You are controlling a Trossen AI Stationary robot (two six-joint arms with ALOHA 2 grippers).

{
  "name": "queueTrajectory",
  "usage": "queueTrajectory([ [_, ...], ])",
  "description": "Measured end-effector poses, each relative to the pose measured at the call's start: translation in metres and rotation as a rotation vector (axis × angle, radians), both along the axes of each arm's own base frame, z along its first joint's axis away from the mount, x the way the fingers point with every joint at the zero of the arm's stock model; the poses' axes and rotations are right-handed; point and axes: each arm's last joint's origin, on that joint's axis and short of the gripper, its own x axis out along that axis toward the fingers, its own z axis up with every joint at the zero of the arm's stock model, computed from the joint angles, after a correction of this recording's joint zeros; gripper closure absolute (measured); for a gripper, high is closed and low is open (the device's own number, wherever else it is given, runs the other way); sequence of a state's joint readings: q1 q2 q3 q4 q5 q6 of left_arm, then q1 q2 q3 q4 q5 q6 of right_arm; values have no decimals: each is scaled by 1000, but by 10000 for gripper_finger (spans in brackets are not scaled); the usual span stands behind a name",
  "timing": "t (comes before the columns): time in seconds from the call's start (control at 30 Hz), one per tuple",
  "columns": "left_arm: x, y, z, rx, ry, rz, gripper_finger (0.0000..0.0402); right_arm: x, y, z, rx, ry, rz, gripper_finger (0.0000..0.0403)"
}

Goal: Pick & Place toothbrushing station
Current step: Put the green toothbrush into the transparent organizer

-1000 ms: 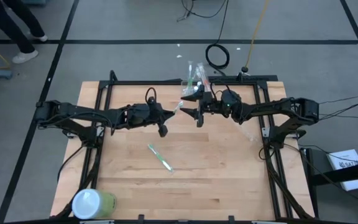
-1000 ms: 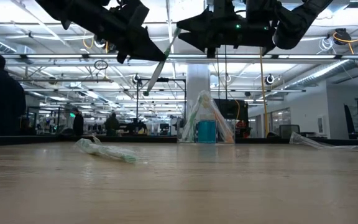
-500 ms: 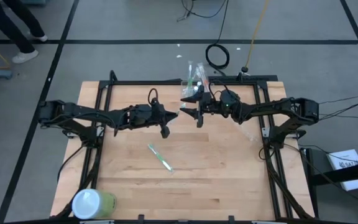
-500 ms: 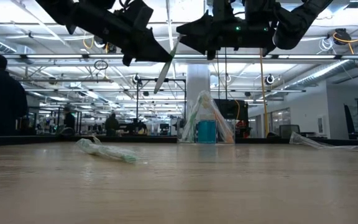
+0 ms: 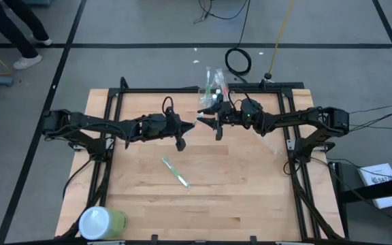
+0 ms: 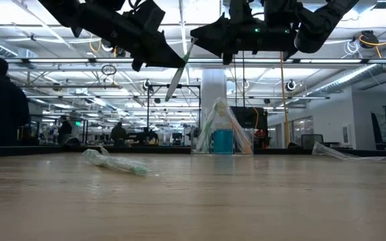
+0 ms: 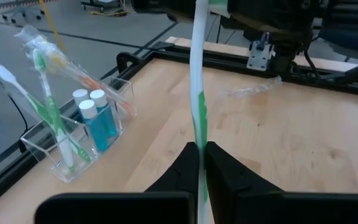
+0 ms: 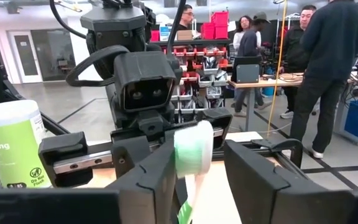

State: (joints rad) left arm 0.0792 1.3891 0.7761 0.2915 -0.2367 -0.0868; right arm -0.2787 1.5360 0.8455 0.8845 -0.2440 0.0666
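High above the desk (image 5: pixel 237 197), the left claw (image 7: pixel 201 163) is clamped on a toothbrush (image 7: pixel 199 93) whose head sits between the right claw's (image 8: pixel 197 165) part-open jaws; an off-centre handover could drop it short of the toothbrushing station (image 7: pixel 82 140), at the desk's far edge.

green canister (image 8: pixel 11 149), partial "...ting ...pes", "Flu"

Five toothbrushes (image 7: pixel 197 93), three blue bottles (image 7: pixel 98 121) — one green cylinder (image 5: pixel 101 222).
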Motion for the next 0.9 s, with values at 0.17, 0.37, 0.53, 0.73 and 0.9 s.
queueTrajectory([
  [0.17, 0, 0, 0, 0, 4, 1, 394, 0, 0, 0, -1, 0, 3, 306],
  [0.37, 0, 0, 0, 0, 4, -1, 376, 0, 1, 0, -5, -1, 38, 344],
  [0.53, 0, 0, 0, 0, 5, -2, 389, 0, 1, 0, -6, 0, 46, 368],
  [0.73, 0, 0, 0, 4, 5, -1, 364, 0, 1, 0, -6, 1, 45, 371],
  [0.9, 0, -1, 1, 38, 1, 18, 261, 0, 1, -1, -3, 10, 45, 374],
])
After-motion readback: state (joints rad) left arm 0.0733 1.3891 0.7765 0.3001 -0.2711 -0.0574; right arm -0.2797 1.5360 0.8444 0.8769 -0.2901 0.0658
